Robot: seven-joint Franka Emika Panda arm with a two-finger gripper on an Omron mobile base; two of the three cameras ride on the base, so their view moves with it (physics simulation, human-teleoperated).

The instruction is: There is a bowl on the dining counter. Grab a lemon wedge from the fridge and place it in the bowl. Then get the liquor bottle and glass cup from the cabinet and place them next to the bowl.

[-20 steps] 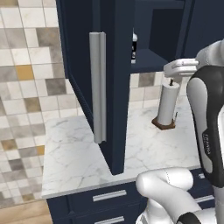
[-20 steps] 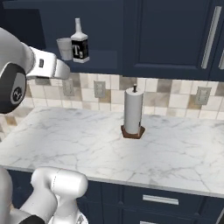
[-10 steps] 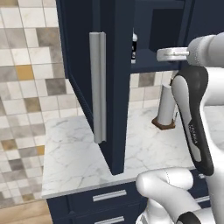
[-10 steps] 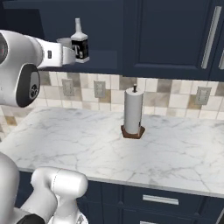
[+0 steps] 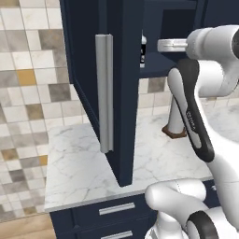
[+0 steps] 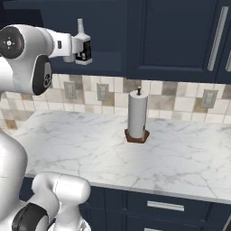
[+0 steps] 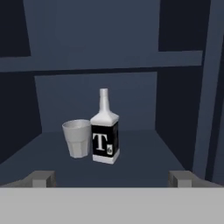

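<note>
The liquor bottle (image 7: 104, 131), pale with a black label and a white letter T, stands upright on the shelf of the open navy cabinet (image 5: 125, 70). The glass cup (image 7: 77, 138) stands touching its left side. My gripper (image 7: 111, 178) is open, level with the shelf and short of both, its tips wide apart with nothing between them. In the right base view the bottle (image 6: 83, 45) stands just beyond the end of my arm, and the left base view has a sliver of the bottle (image 5: 143, 48) past the door edge.
The cabinet door stands swung open with its long grey bar handle (image 5: 105, 93) toward the left base camera. A white paper-towel roll (image 6: 137, 116) stands on the marble counter (image 6: 85, 140) below, against the tiled wall. Navy drawers (image 6: 164, 205) run under the counter.
My arm has risen and reached toward the cabinet shelf, bringing the hand level with the bottle. The bottle, cup and door have not moved.
</note>
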